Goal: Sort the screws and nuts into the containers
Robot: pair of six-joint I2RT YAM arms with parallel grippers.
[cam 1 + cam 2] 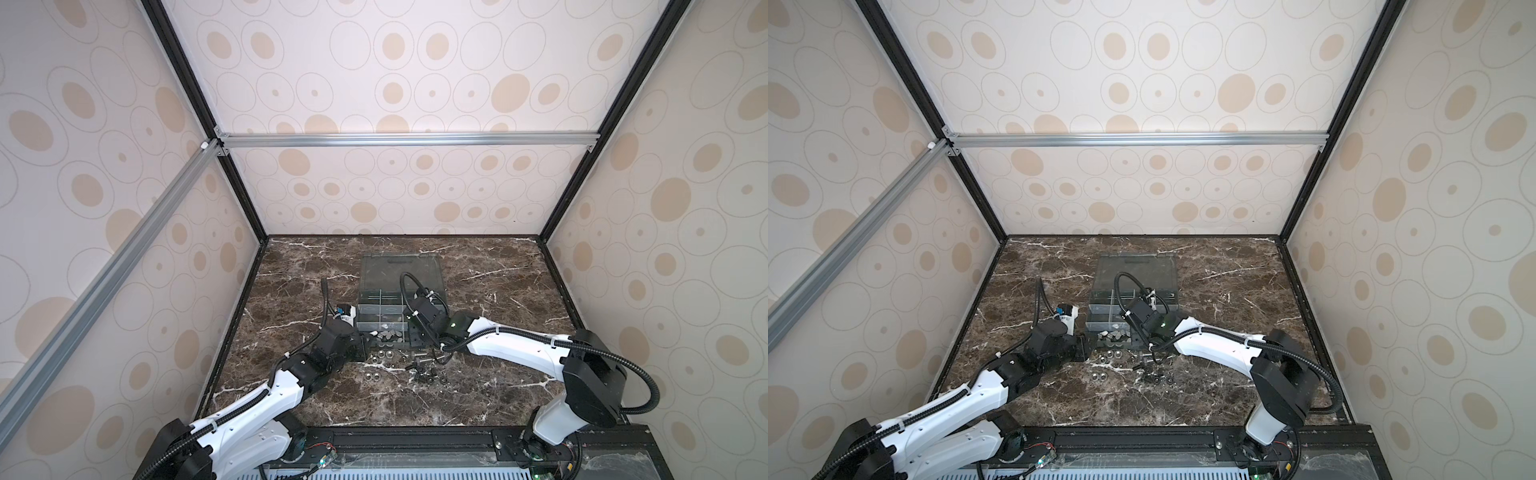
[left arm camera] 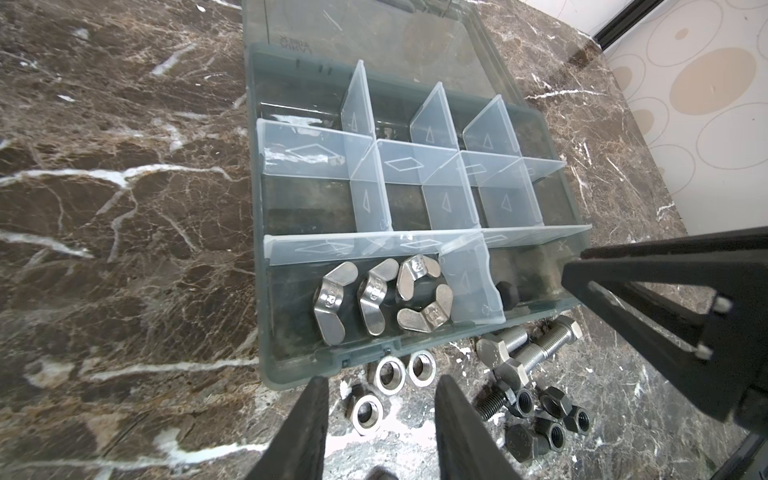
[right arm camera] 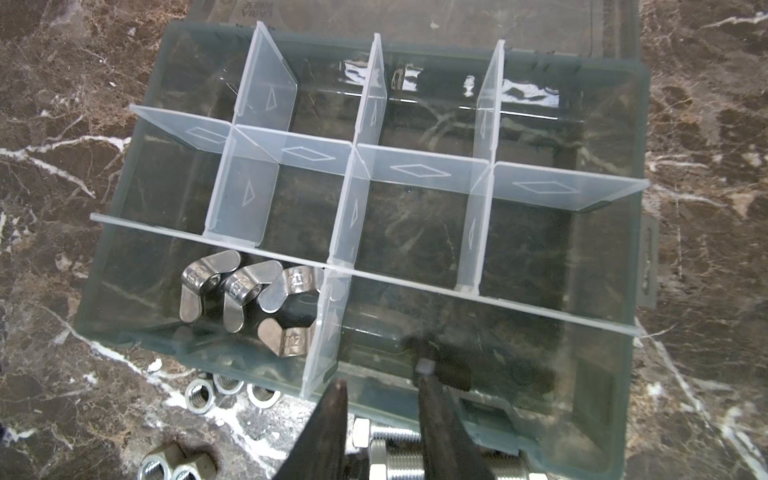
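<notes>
1. Screws (image 2: 544,347), threaded silver steel bolts with hex heads plus shorter black bolts (image 2: 492,405), lie loose on the brown, white-veined marble tabletop (image 2: 124,208), just beside the near wall of the box.
2. Nuts (image 2: 390,374) lie around them. We see silver hex rings under the left gripper and a cluster of black hex rings (image 2: 555,402) touching the black bolts.
3. The containers (image 2: 303,199) are the small compartments of a dark grey translucent plastic organizer box (image 2: 266,299), split by pale, clear dividers (image 2: 440,187). The box stands open, with its hinged lid (image 2: 374,33) laid flat behind.
4. We count four silver wing nuts (image 2: 374,299) in the left compartment of the row nearest the arms. A small black piece (image 2: 507,293) sits in the compartment beside it, too blurred for us to tell screw from nut.
5. The left gripper (image 2: 382,382) hovers low over the silver hex rings, its black fingers apart with nothing between them.
6. The right gripper (image 3: 382,378) hangs over the box's near wall at the compartment with the black piece. Its fingers stand apart and clamp nothing.
7. In both top views we see the white-and-black left arm (image 1: 257,399) and right arm (image 1: 515,345) meeting at the near edge of the box.
</notes>
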